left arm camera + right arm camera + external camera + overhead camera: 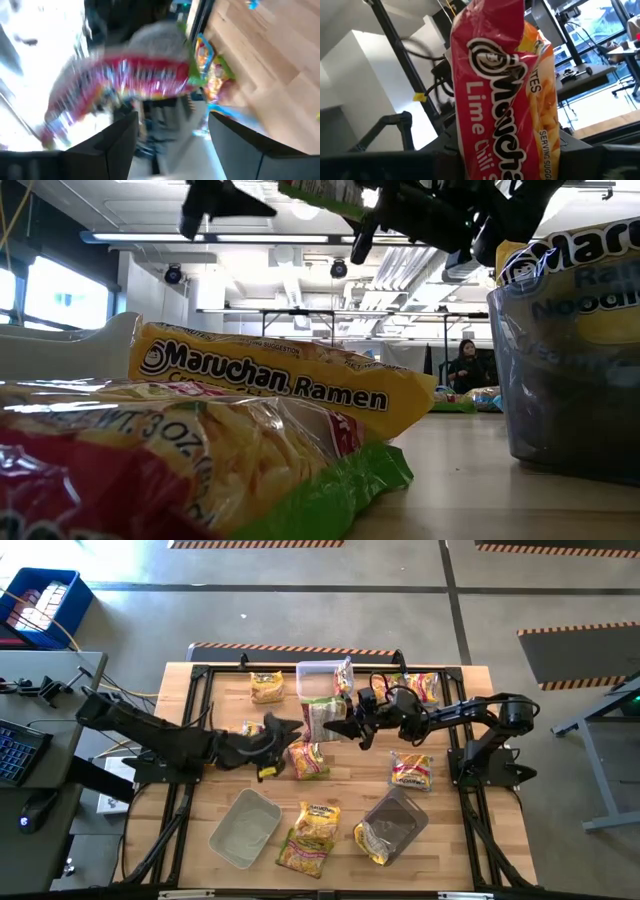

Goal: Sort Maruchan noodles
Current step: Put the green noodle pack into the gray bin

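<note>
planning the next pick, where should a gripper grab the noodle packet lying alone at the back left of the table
Take the yellow packet by one of its short crimped end seams, coming straight down from above. It lies flat and apart from the clear tub beside it, so its edges are open. The left gripper looks nearer, though this is a judgement.

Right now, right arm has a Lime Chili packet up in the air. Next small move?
Probably hand it off: the right gripper holds the Lime Chili packet mid-table, and the left gripper sits open just beside it, so ease the packet between its fingers.
</note>
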